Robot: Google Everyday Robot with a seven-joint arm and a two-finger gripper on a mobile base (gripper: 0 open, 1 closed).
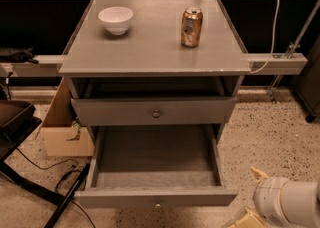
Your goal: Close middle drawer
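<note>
Hand [250,196] spread bottom right, middle drawer [155,154] open (can [191,27], bowl [116,19] above)

The gripper [262,202], at five o'clock in the view, is cut off by the bottom and right edges, so only part of its white body shows. The pulled-out middle drawer [155,197] hides whatever part of the cabinet [150,47] lies beneath it, at six o'clock. The can [191,27], at one o'clock, bears print too blurred to read.
</note>
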